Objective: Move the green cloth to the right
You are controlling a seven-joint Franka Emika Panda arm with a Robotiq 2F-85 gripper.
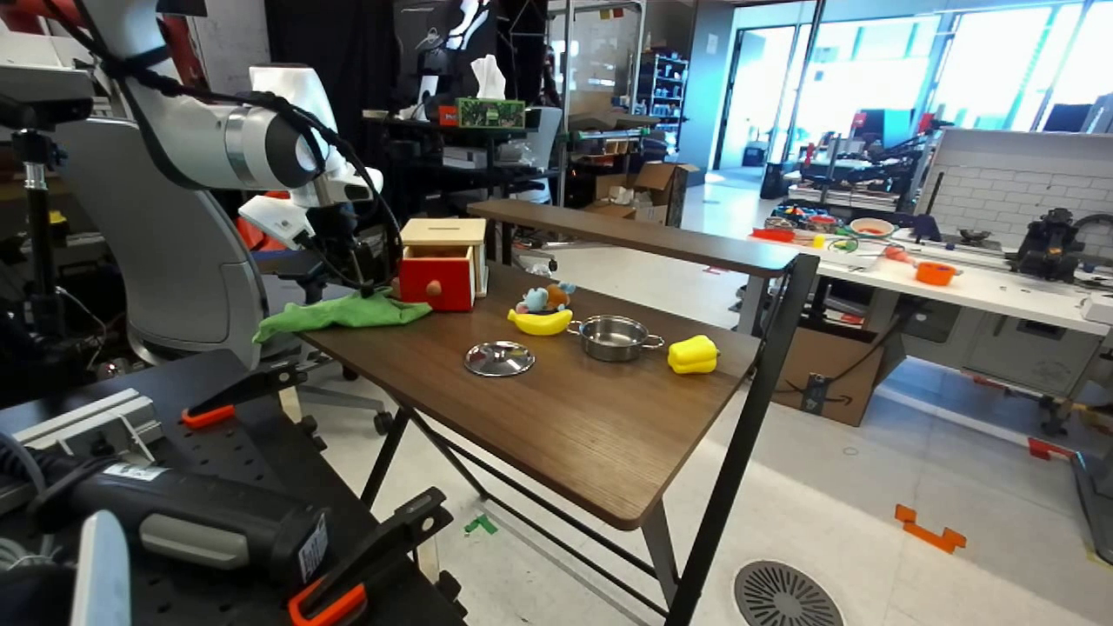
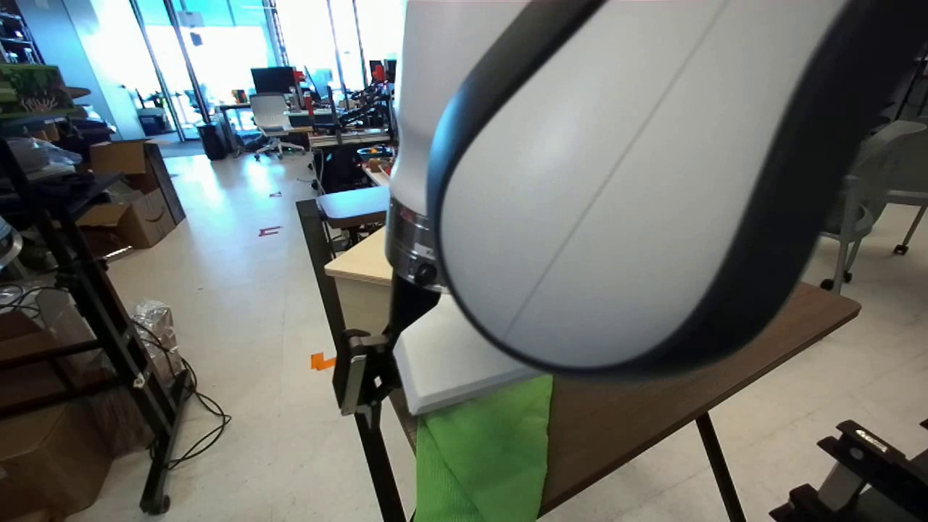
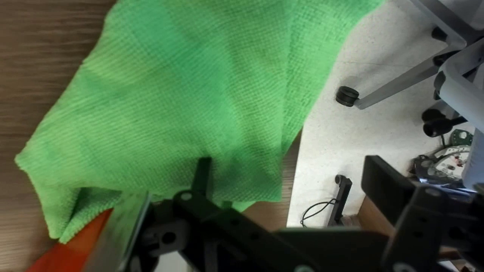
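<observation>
The green cloth (image 1: 356, 313) lies crumpled on the brown table at its edge, with one end hanging past that edge. It also shows in an exterior view (image 2: 486, 453), partly hidden by the arm, and fills much of the wrist view (image 3: 170, 105). My gripper (image 3: 289, 170) is open, with its fingers wide apart and nothing between them. One finger is over the cloth; the other is out beyond the table edge, above the floor. I cannot tell whether the finger touches the cloth. The gripper (image 1: 348, 274) is just above the cloth in an exterior view.
A wooden box with a red drawer (image 1: 439, 274) stands beside the cloth. A banana (image 1: 541, 322), small plush toys (image 1: 546, 298), a pot (image 1: 614, 337), a lid (image 1: 499, 358) and a yellow pepper (image 1: 693, 355) are on the table (image 1: 591, 443). A grey chair (image 1: 165, 235) is near the cloth's end.
</observation>
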